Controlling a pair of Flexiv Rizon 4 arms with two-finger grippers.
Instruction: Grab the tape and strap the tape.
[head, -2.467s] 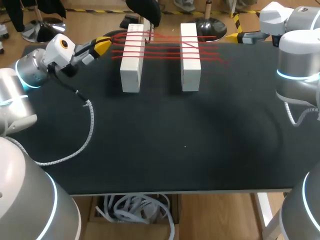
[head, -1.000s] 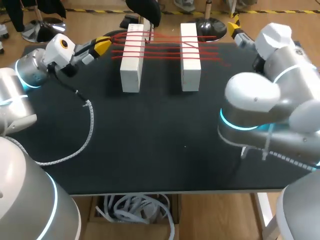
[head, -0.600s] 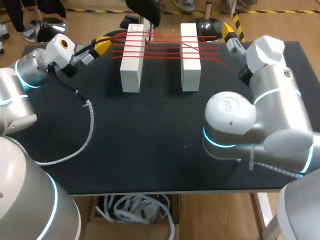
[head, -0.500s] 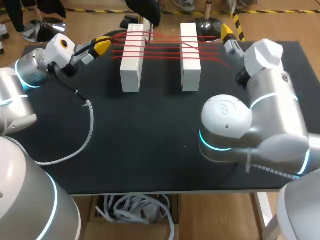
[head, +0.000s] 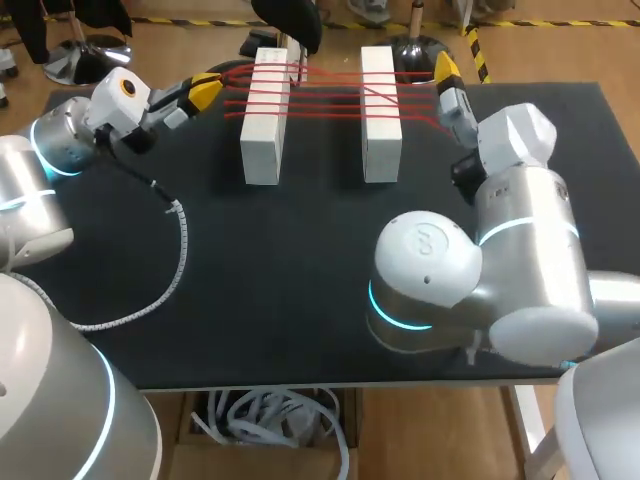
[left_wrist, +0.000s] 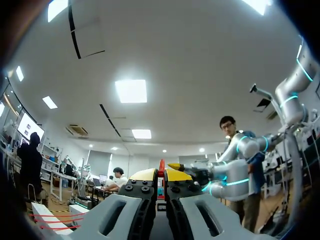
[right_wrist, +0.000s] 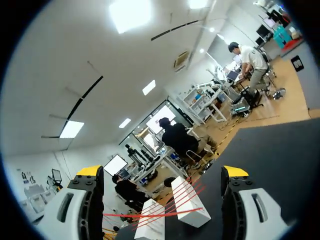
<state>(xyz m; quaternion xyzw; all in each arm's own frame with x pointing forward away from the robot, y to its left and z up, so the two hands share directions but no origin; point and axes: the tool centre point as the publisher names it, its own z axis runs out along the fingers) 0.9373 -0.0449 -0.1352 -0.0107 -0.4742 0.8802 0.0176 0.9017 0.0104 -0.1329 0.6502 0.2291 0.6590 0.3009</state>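
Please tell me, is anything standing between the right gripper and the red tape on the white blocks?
Nothing visible stands in the way. The right gripper is open, close beside the tape strands that reach past the right white block. In its wrist view only bare table lies between them.

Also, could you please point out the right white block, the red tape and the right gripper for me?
right white block (head: 381, 150): head view, its bare top face.
red tape (head: 335, 100): head view, a strand just left of that block.
right gripper (right_wrist: 162, 172): right wrist view, midway between its fingertips.
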